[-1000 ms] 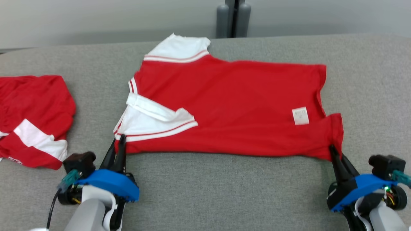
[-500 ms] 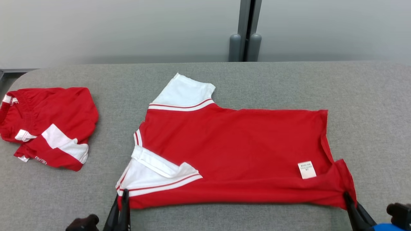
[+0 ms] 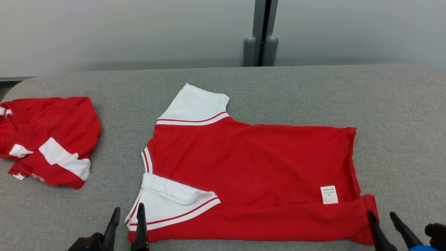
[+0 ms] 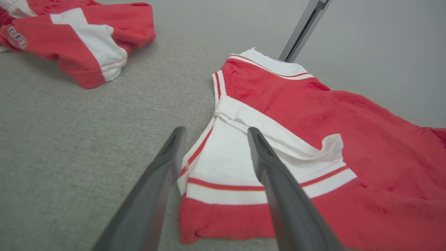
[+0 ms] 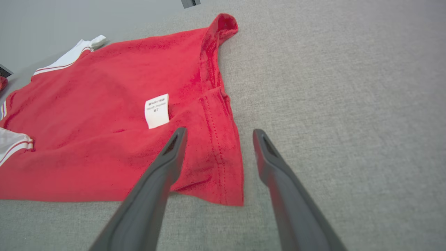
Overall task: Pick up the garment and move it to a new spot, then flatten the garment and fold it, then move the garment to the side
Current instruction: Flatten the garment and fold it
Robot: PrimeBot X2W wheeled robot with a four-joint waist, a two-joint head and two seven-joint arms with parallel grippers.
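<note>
A grey cloth-covered table [image 3: 223, 87] before a pale wall carries the red-and-white garment [image 3: 251, 164], spread out with its near edge lying at the tips of both grippers. My left gripper [image 3: 129, 208] has its jaws wide apart and holds nothing; the white striped sleeve corner [image 4: 223, 164] lies between its fingers and just beyond them. My right gripper [image 3: 381, 213] is likewise spread and empty, with the hem corner [image 5: 223, 174] between its fingers and the white label [image 3: 329, 194] just past its left finger. A second red garment [image 3: 52, 139] lies bunched well off to the outer side of the left gripper. The risk, as I judge it, is that the near sleeve is doubled over onto the body and the hem by the right gripper is rumpled, so a fold begun now would trap those creases. A finger drawn back low could also snag the loose cloth and pull the edge askew. A second ago both grippers were pinched shut on these two corners; they have since let go, and the cloth lies slack. The head camera has shifted too, but the shirt has also moved nearer to me.
</note>
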